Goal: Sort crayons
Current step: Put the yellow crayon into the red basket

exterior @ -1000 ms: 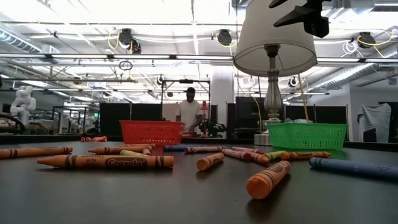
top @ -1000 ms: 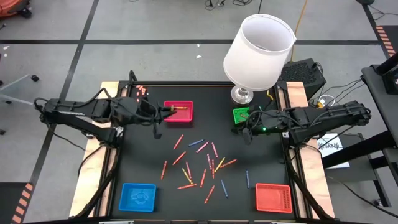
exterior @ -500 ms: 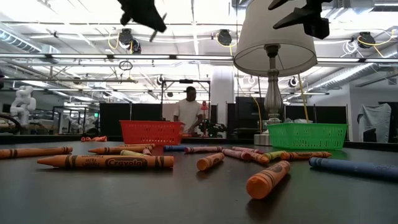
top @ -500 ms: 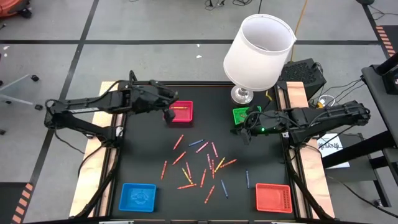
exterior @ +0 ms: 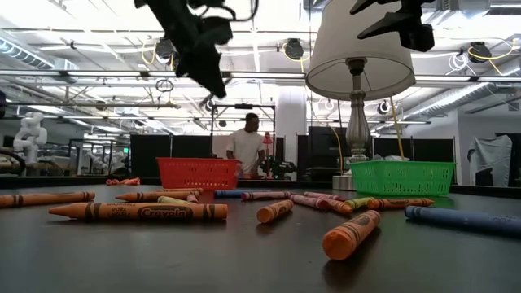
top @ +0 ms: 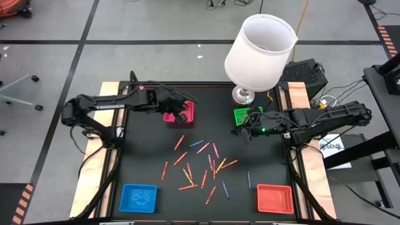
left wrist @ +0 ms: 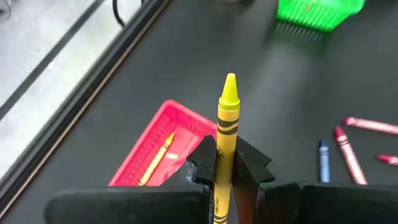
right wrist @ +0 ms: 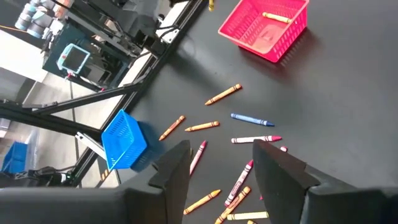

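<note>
On the left side of the table [top: 150, 156], the left gripper [top: 182, 116] hovers over the pink-red tray [top: 187, 105] at the far edge. Its fingers [left wrist: 202, 163] are clamped on a yellow crayon [left wrist: 225, 134], which sticks out forward between them. In the left wrist view the tray lies just beyond and below the fingertips, with one yellow crayon [left wrist: 156, 160] already lying in it. I judge this step to be the delivery of a second yellow crayon, with the release not yet done.

Toward the middle, well below and beyond those fingers, the loose crayons [top: 203, 165] lie scattered on the table: mostly red, orange and pink, with a few blue and at least one more yellow. None of them touches a tray. The blue tray [top: 139, 197] at the near left corner looks empty as far as the pictures show.

On the right, the right gripper [top: 250, 132] hangs just beside the green tray [top: 242, 116], next to the lamp [top: 259, 50]. Its fingers [right wrist: 173, 168] stand apart and hold nothing; the scatter lies ahead of them. The red tray [top: 275, 198] at the near right corner also shows no crayon inside.

Sorting has barely started: one crayon binned, one in hand, and nearly the whole pile left.
</note>
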Controlling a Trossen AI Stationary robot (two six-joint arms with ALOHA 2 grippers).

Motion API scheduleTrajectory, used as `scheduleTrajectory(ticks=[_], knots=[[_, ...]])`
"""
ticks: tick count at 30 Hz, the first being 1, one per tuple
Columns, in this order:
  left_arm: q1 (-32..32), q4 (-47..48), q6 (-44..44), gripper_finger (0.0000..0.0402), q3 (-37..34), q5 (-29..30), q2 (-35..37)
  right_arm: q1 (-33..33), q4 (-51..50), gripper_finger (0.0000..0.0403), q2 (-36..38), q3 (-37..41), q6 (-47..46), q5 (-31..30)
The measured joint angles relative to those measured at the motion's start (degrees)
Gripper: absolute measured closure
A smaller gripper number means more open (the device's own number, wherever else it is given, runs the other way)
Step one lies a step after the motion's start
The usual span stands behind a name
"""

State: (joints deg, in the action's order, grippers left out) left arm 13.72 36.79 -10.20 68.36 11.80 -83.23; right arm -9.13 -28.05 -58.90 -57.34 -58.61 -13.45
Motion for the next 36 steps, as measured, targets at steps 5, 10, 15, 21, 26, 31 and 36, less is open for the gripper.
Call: scheduleTrajectory(ticks=[5,10,15,21,26,31,36], knots=[[1.10,0.11,0.04,0.0377,-0.60,-0.03,-4.28,0.00,0.02,0.0245,-0.06,0.00,-0.90,0.00],[2.45,2.02,0.07,0.0377,-1.14,-0.05,-7.73,0.00,0.22,0.0245,-0.08,0.00,-1.32,0.03],[3.63,2.79,2.72,0.0377,-1.14,0.49,-9.53,0.00,0.26,0.0245,-0.08,0.00,-2.16,0.04],[4.48,2.81,9.80,0.0377,-1.15,5.30,-11.79,0.00,0.26,0.0245,-0.08,0.00,-2.18,0.04],[4.74,2.55,12.20,0.0377,-1.15,5.63,-13.34,0.00,0.38,0.0245,-0.08,0.00,-2.16,0.04],[4.74,2.31,12.15,0.0352,-1.16,7.04,-13.68,0.00,0.37,0.0245,-0.08,0.00,-2.21,0.04],[4.70,2.11,12.05,0.0292,-1.16,10.78,-13.67,0.00,0.39,0.0245,-0.08,0.00,-2.93,0.25]])
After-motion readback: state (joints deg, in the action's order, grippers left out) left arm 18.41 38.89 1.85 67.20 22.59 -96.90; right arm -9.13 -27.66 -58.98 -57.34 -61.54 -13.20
